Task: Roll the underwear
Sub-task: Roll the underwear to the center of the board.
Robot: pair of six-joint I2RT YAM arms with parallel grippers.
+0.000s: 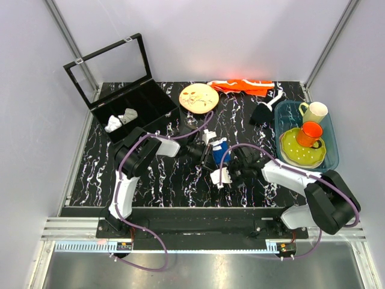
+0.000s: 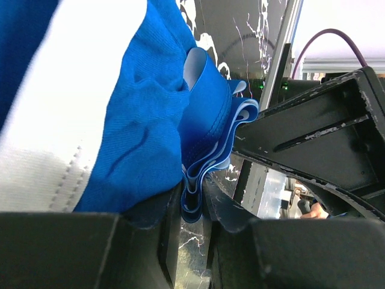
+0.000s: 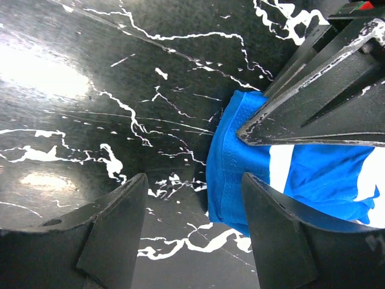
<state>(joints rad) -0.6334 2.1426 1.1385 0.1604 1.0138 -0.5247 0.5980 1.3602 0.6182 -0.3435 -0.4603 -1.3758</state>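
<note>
The underwear [image 1: 220, 152] lies bundled in the middle of the bench [image 1: 162, 180], between the two arms. The left end effector [image 2: 192, 211] pinches its folded blue edge. The right end effector [image 3: 194, 180] stands spread just beside the bundle and grips nothing.

Black marbled table [image 1: 168, 180], blue underwear [image 1: 220, 150], orange cloth [image 1: 243, 86], plate [image 1: 198, 97], bin [image 1: 287, 119]

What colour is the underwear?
The underwear is royal blue with white bands; the left wrist view shows it best.
</note>
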